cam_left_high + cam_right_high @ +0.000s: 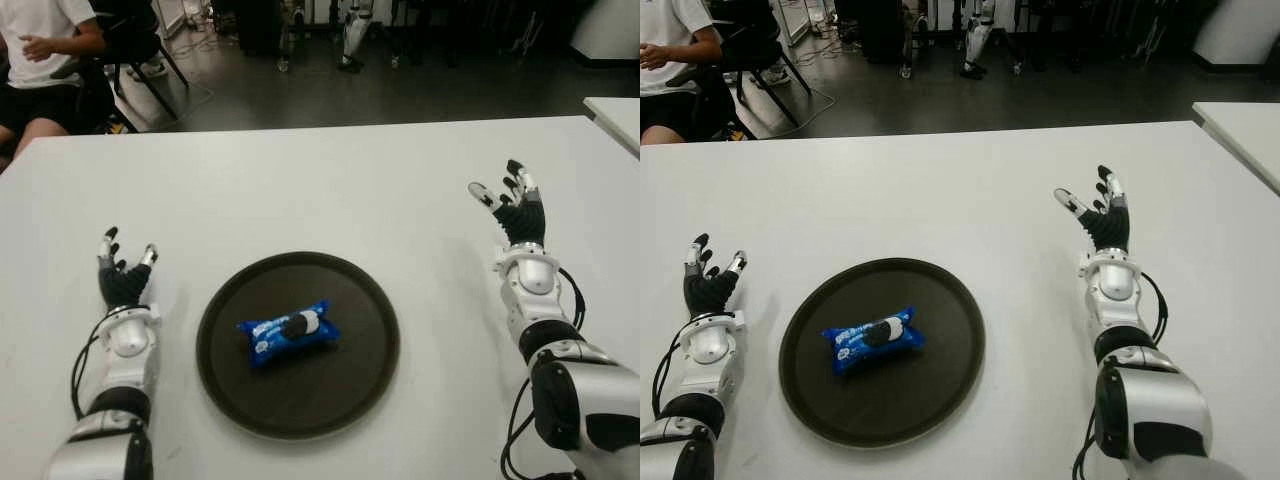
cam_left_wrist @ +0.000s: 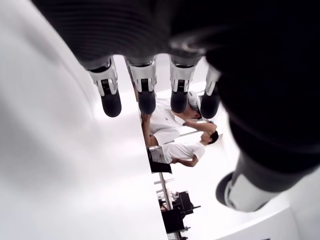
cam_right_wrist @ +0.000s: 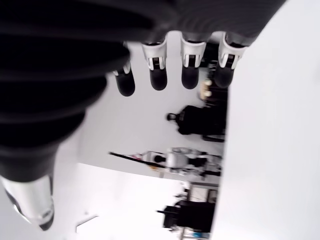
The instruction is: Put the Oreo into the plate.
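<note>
Wide bare stretches of white table (image 1: 330, 190) on every side of the dark round plate (image 1: 225, 330), most of all beyond it toward the far edge. Plate set near the table's near edge, roughly centred between the two arms, its rim well apart from either. Blue Oreo packet (image 1: 288, 332) lying flat inside the plate, about at its middle, angled slightly, touched by neither hand.

Left hand (image 1: 123, 272) just left of the plate, fingers relaxed and spread, holding nothing. Right hand (image 1: 515, 208) well to the right of the plate and farther up the table, fingers also splayed and empty, thumb (image 1: 483, 193) out toward the plate side.

From the left wrist view only: four dark-tipped fingers (image 2: 111, 102) extended straight, nothing between them, and beyond them seated people in white shirts. From the right wrist view only: the same straight, empty fingers (image 3: 158, 77) with dark equipment past the table edge. Neither wrist view takes in plate or packet.

Second white table (image 1: 618, 115) off the far right corner. Dark floor behind, a seated person (image 1: 40, 50) at far left, black chair (image 1: 140, 45) beside, machine legs along the back.
</note>
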Motion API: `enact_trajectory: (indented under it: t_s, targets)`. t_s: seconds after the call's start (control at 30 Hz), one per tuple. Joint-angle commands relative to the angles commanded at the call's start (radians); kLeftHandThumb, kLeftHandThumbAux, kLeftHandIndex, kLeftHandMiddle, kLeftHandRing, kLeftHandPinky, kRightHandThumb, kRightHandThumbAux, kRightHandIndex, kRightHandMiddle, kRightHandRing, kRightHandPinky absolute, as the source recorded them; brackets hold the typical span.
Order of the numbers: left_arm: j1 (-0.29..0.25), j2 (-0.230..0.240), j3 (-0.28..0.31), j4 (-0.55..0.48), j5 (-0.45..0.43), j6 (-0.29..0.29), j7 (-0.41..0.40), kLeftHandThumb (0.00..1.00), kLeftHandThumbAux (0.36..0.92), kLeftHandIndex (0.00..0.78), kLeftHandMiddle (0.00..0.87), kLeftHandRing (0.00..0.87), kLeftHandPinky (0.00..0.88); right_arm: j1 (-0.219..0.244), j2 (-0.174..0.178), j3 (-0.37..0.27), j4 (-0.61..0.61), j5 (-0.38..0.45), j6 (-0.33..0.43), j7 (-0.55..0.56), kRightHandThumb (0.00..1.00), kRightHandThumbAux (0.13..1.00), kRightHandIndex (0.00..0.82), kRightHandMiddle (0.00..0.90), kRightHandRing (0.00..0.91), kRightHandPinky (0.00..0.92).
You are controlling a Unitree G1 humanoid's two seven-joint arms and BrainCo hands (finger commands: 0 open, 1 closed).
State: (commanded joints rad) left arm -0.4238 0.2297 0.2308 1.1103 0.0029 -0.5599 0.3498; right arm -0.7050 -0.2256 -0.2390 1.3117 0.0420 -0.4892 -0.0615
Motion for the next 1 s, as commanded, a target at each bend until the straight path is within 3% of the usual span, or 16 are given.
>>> enact_trajectory:
  t_s: [0.27,0.57,1.0]
  targets:
    - [-0.004,0.007,0.012,-0.002,-0.008,-0.020,-0.001,0.102,0.729,0.049,0.065,0.054,0.054,-0.005,-0.017,0.062,0.002,-0.079,0.065,-0.035,0.023,0.553,0.006,0.001,0.000,0.000]
    - [-0.004,0.013,0.020,-0.003,-0.017,-0.029,-0.024,0.132,0.724,0.041,0.053,0.045,0.049,0.005,-0.014,0.133,-0.013,-0.173,0.042,-0.141,0.002,0.510,0.010,0.000,0.000,0.000]
    - [-0.014,0.013,0.020,-0.014,-0.013,-0.050,-0.038,0.109,0.746,0.047,0.067,0.052,0.057,-0.015,0.004,0.084,-0.023,-0.119,-0.017,-0.112,0.000,0.471,0.021,0.004,0.000,0.000]
